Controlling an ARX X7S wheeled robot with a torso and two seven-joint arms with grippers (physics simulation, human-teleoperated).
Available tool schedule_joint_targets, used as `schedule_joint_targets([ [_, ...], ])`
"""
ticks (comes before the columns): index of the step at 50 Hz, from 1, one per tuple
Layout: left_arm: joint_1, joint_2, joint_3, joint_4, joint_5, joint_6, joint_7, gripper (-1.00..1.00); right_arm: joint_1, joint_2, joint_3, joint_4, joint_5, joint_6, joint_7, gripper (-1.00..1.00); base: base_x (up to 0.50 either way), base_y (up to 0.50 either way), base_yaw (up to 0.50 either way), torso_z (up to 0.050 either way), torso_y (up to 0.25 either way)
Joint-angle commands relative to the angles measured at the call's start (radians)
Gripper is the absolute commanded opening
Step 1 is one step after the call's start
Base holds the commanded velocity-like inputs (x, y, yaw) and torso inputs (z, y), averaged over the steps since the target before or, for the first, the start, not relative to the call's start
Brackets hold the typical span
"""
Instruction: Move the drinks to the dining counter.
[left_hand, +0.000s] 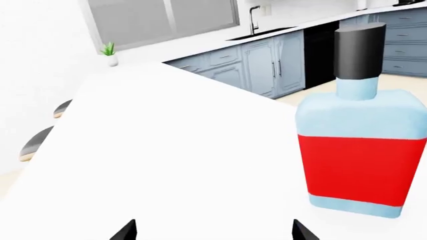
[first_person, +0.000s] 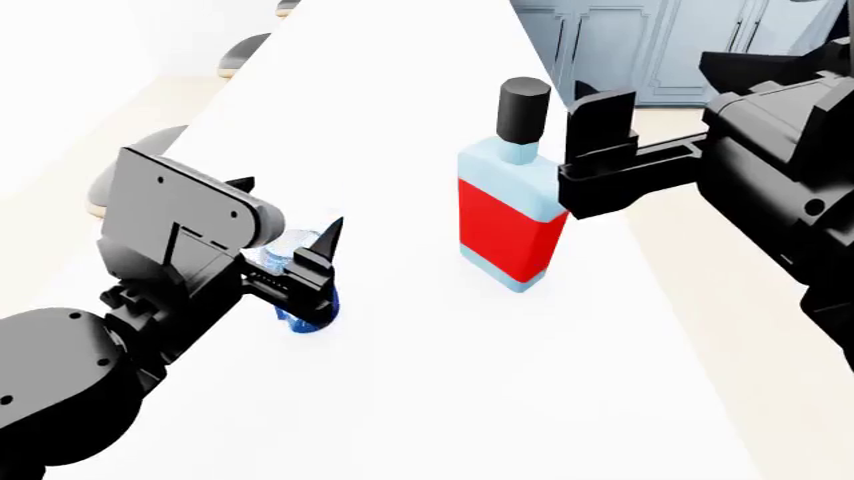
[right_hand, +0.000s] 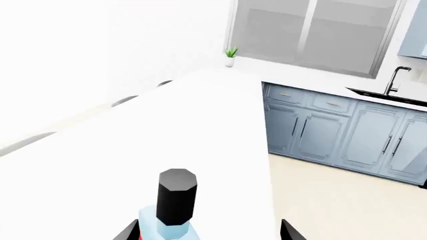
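Observation:
The light-blue bottle (first_person: 511, 215) with red label and black cap stands upright on the white dining counter (first_person: 441, 390). My right gripper (first_person: 590, 160) is open beside it at shoulder height. In the right wrist view the bottle's cap (right_hand: 177, 197) shows between the open fingertips of the right gripper (right_hand: 208, 232), nearer one finger. The blue Pepsi can (first_person: 300, 300) stands on the counter just under my left gripper (first_person: 287, 225), partly hidden by it. In the left wrist view the left gripper (left_hand: 213, 231) is open and empty, the bottle (left_hand: 360, 140) stands ahead of it, and the can is out of view.
Grey stools (first_person: 247, 48) (left_hand: 39, 142) line the counter's left side. A small potted plant (right_hand: 230, 56) sits at the counter's far end. Grey-blue cabinets (right_hand: 313, 132), a sink tap (right_hand: 398, 77) and a black appliance (left_hand: 320, 55) stand beyond a strip of beige floor (first_person: 721, 300).

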Motion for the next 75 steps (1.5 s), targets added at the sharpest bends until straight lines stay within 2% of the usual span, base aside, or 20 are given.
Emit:
schedule_joint_targets([
  [1, 0.002, -0.005, -0.003, 0.004, -0.005, 0.003, -0.006, 1.0, -0.004, 0.011, -0.001, -0.008, 0.001, -0.01, -0.002, 1.0, 0.0, 0.0, 0.0, 0.0, 0.0],
  [6, 0.001, -0.006, -0.018, 0.009, 0.001, 0.015, -0.022, 1.0, 0.001, 0.012, -0.004, -0.009, 0.002, -0.013, -0.002, 1.0, 0.0, 0.0, 0.0, 0.0, 0.0],
  [13, -0.02, 0.01, -0.183, 0.053, -0.055, 0.108, -0.12, 1.0, 0.033, 0.007, -0.014, -0.007, 0.016, -0.016, 0.008, 1.0, 0.0, 0.0, 0.0, 0.0, 0.0],
  [18, -0.04, -0.001, -0.232, 0.076, -0.112, 0.111, -0.166, 1.0, 0.048, 0.01, -0.016, -0.011, 0.023, -0.021, 0.016, 1.0, 0.0, 0.0, 0.0, 0.0, 0.0],
  [28, -0.079, -0.037, -0.251, 0.111, -0.182, 0.08, -0.219, 1.0, 0.115, 0.032, -0.033, -0.037, 0.098, -0.045, 0.076, 1.0, 0.0, 0.0, 0.0, 0.0, 0.0],
  [37, -0.146, -0.083, -0.284, 0.14, -0.317, 0.054, -0.306, 1.0, 0.18, 0.062, -0.046, -0.072, 0.176, -0.079, 0.133, 1.0, 0.0, 0.0, 0.0, 0.0, 0.0],
  [51, -0.292, -0.182, -0.329, 0.158, -0.521, 0.053, -0.441, 1.0, 0.364, 0.114, -0.126, -0.096, 0.277, -0.131, 0.209, 1.0, 0.0, 0.0, 0.0, 0.0, 0.0],
  [66, -0.326, -0.294, -0.412, 0.179, -0.673, 0.089, -0.515, 1.0, 0.553, 0.179, -0.241, -0.101, 0.31, -0.203, 0.216, 1.0, 0.0, 0.0, 0.0, 0.0, 0.0],
  [75, -0.367, -0.396, -0.467, 0.183, -0.796, 0.117, -0.566, 1.0, 0.685, 0.213, -0.308, -0.08, 0.355, -0.22, 0.215, 1.0, 0.0, 0.0, 0.0, 0.0, 0.0],
])
